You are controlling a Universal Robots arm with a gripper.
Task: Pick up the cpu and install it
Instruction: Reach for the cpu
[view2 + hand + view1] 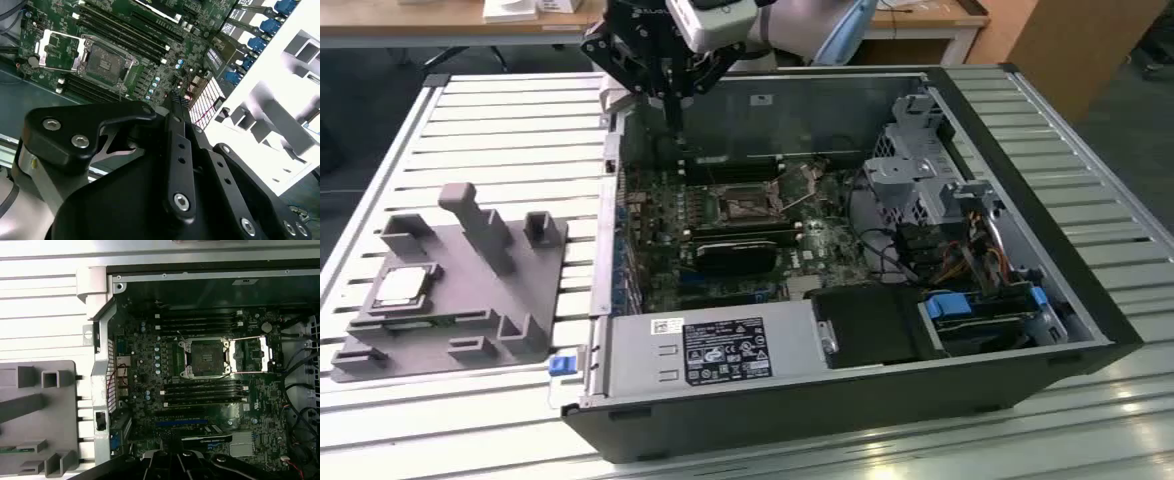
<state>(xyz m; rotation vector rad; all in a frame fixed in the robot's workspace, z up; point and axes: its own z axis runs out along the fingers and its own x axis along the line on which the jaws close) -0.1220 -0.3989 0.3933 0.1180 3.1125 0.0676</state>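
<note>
Hovering claw (pixel 674 118) over case (pixel 854 400); cpu (pixel 403 285) on fixture (pixel 474 300).

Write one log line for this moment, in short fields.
gripper: above computer case | cpu: on grey fixture, untouched | socket: open, empty

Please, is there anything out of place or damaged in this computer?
Nothing looks damaged or spilled. The socket stands empty with its metal frame folded open, and the cpu lies outside the case, on the grey fixture.
</note>
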